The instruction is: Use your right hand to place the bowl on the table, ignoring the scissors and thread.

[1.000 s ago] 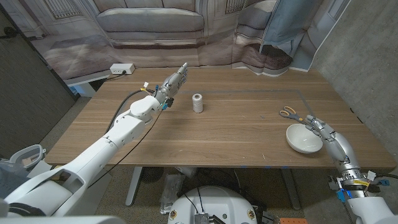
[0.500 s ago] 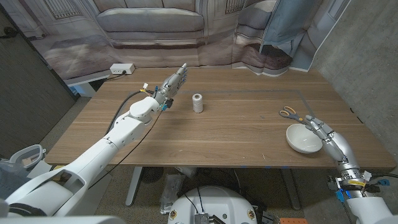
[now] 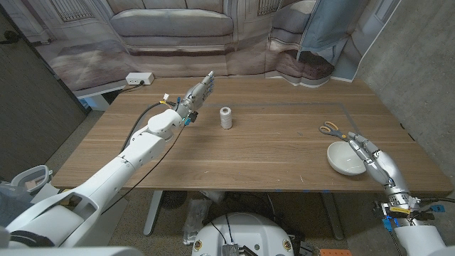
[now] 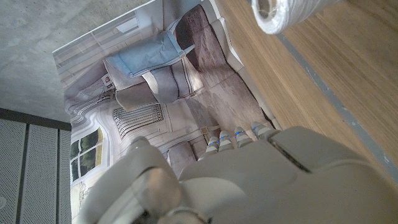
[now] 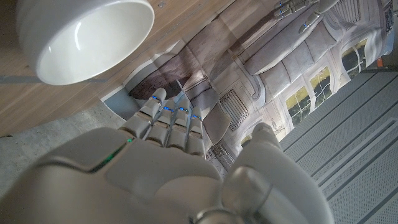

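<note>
Bowl (image 3: 348,158) sits upright on the table (image 3: 270,153) near its right edge, scissors (image 3: 329,129) just behind. Your right hand (image 3: 372,156), fingers spread, empty, sits beside the rim. Placing looks done; draw clear without nudging it

White arms, grey hands, black cable (image 3: 140,122)

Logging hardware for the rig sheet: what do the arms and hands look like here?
Both arms have smooth white rounded shells. The left arm carries a black cable looped along its outside, with small blue and yellow fittings at the wrist. The left hand and right hand are grey and metallic-looking, with segmented fingers; wrist views show pale grey hand backs and small blue marks on the fingers. The right arm's wrist shows blue and yellow connectors.
</note>
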Controlling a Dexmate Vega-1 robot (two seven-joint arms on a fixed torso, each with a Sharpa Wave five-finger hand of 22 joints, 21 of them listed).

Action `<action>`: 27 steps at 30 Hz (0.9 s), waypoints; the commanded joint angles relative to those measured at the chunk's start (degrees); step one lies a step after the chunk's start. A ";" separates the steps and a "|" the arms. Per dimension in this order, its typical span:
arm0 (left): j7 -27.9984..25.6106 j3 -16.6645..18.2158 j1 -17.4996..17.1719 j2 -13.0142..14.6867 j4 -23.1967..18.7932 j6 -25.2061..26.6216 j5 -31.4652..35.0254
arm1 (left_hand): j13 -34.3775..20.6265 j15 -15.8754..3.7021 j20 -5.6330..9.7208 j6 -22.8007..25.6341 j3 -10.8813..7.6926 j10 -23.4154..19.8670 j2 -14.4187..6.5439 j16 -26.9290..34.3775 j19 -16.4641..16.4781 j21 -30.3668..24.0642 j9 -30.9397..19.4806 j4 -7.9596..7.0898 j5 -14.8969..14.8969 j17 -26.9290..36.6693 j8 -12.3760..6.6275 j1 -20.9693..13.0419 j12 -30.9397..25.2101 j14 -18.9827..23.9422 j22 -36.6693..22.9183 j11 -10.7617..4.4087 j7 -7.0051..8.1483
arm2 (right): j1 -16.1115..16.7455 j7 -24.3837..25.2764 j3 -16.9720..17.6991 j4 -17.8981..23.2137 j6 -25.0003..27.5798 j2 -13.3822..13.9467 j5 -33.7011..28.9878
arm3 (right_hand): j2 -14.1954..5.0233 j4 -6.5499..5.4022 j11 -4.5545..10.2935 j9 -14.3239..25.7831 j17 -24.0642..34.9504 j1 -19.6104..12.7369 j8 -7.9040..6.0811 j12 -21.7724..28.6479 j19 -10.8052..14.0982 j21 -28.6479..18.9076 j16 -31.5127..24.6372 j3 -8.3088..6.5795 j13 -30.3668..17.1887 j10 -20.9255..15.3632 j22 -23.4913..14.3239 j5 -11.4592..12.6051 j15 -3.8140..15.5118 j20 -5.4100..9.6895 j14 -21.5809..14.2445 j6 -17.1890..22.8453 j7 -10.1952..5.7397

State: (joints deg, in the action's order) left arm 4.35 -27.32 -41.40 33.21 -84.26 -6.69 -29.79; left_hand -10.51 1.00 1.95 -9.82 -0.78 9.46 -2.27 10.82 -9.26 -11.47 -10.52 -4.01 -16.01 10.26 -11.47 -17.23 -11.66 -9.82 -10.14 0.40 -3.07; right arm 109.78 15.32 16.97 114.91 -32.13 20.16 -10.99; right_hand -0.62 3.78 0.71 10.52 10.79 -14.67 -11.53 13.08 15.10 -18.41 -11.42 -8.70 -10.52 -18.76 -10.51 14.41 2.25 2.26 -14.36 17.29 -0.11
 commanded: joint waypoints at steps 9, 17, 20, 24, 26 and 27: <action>-0.66 0.64 -1.61 -0.08 -0.82 -1.62 -0.46 | -0.10 -0.10 1.96 -0.13 0.47 0.21 -0.12 0.02 0.16 -0.15 -0.20 -0.06 0.09 0.20 0.04 -0.51 -0.11 -0.41 -0.18 -0.14 0.35 | -0.46 2.97 -0.68 -0.84 2.34 1.22 -5.17 | -0.02 0.52 0.16 0.15 0.13 -0.91 0.01 0.06 0.70 0.12 -0.20 -0.28 -0.11 -0.31 -0.17 0.52 0.68 2.93 -0.49 0.25 -0.36; -2.60 1.00 -3.09 0.61 -3.11 -1.19 0.19 | -0.10 -0.10 1.95 -0.11 0.53 0.24 -0.21 0.00 0.14 -0.13 -0.20 -0.06 0.12 0.20 0.07 -0.58 -0.06 -0.42 -0.19 -0.06 0.36 | -0.07 4.65 -0.23 -0.69 3.13 1.77 -6.98 | -0.20 0.61 0.23 0.16 0.14 -1.10 -0.01 0.08 0.82 0.19 -0.20 -0.37 -0.12 -0.47 -0.18 0.60 0.68 2.97 -0.62 0.36 -0.43; -3.46 1.42 -3.86 0.93 -4.20 -1.42 0.35 | -0.10 -0.10 1.91 -0.15 0.54 0.23 -0.22 0.00 0.13 -0.13 -0.20 -0.06 0.12 0.20 0.08 -0.60 -0.06 -0.40 -0.19 -0.10 0.33 | 0.22 5.52 -0.05 -0.54 3.45 1.81 -8.44 | -0.23 0.65 0.26 0.16 0.14 -1.17 -0.01 0.09 0.84 0.22 -0.22 -0.40 -0.12 -0.54 -0.18 0.63 0.74 2.97 -0.72 0.38 -0.45; -4.03 1.60 -4.34 1.14 -5.02 -1.26 0.47 | -0.10 -0.09 1.92 -0.14 0.58 0.26 -0.25 0.00 0.14 -0.12 -0.20 -0.05 0.14 0.21 0.09 -0.63 -0.03 -0.38 -0.19 -0.03 0.31 | 0.71 7.03 0.32 -0.08 4.03 1.88 -11.45 | -0.24 0.74 0.30 0.16 0.13 -1.31 -0.06 0.10 0.88 0.27 -0.22 -0.42 -0.12 -0.64 -0.18 0.67 0.83 3.00 -0.82 0.56 -0.56; -4.07 1.54 -4.36 1.12 -5.13 -1.19 0.52 | -0.10 -0.10 1.89 -0.13 0.60 0.25 -0.27 -0.01 0.13 -0.12 -0.20 -0.05 0.15 0.21 0.10 -0.65 -0.03 -0.39 -0.19 -0.08 0.32 | 0.85 7.56 0.34 0.01 4.20 1.98 -12.40 | -0.21 0.80 0.31 0.16 0.13 -1.38 -0.09 0.09 0.92 0.29 -0.23 -0.43 -0.12 -0.65 -0.18 0.68 0.88 3.01 -0.90 0.65 -0.53; -3.96 1.50 -4.32 1.05 -5.05 -1.27 0.49 | -0.10 -0.10 1.94 -0.12 0.61 0.23 -0.27 -0.01 0.17 -0.13 -0.20 -0.05 0.15 0.21 0.10 -0.65 -0.03 -0.39 -0.19 -0.07 0.34 | 0.94 7.74 0.33 0.10 4.39 2.03 -12.78 | -0.19 0.82 0.32 0.16 0.12 -1.40 -0.08 0.10 0.95 0.30 -0.23 -0.42 -0.12 -0.67 -0.18 0.69 0.89 3.03 -0.91 0.65 -0.59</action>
State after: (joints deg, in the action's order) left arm 1.68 -26.20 -44.56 33.87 -87.61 -7.94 -29.75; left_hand -10.51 0.99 1.95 -9.82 -0.38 9.46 -2.27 10.82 -9.26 -11.47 -10.52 -4.10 -16.01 10.25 -11.47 -17.23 -11.66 -9.82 -10.14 0.41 -3.07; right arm 110.00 20.37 16.85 114.40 -28.91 21.73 -19.07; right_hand -0.78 4.21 1.01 10.52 10.79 -15.47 -11.53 13.08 15.62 -18.41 -11.42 -9.13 -10.52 -19.06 -10.51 14.86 2.23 2.36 -14.77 17.61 -0.42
